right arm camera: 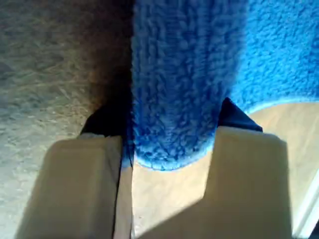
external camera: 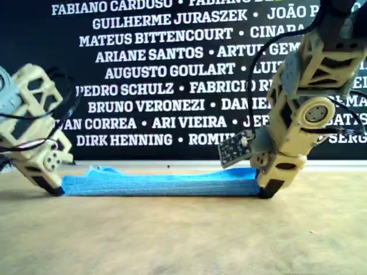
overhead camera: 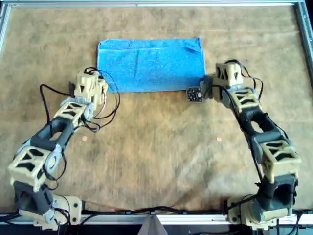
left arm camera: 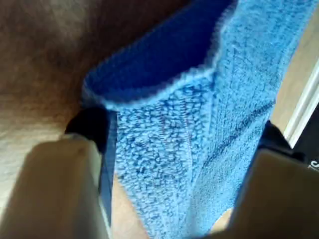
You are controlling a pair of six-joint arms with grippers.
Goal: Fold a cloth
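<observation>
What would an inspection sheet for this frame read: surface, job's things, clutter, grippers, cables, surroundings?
Surface: tan, mottled table with a metal rim.
Job's things: cloth lies as a flat rectangle, apparently folded once, one far corner turned over.
Clutter: nothing seen.
Grippers: left gripper and right gripper each have a cloth corner between the fingers, low at the table; whether either is fully clamped cannot be told.
Cables: black cables loop off the left arm; others run along the near edge in the overhead view.
Surroundings: black banner with white names.
</observation>
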